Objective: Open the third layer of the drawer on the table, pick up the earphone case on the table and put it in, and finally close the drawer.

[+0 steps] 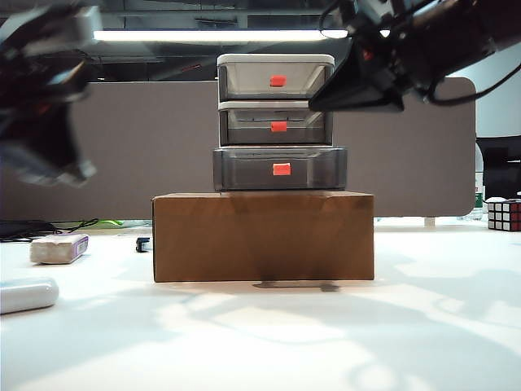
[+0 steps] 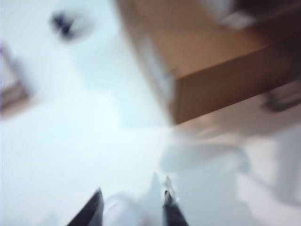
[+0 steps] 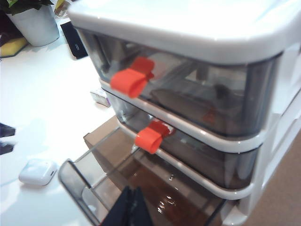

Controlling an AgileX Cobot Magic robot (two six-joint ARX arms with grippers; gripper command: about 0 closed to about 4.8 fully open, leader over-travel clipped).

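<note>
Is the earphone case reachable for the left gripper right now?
Probably yes: the earphone case lies in the open on the table, and the left gripper, jaws parted, hangs on that side with nothing between.

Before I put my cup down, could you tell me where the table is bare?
Bare: the table in front of the cardboard box, and between it and the cube. Crowded: the left, with the block and earphone case; left pincer hangs above there, right pincer by the drawer.
</note>
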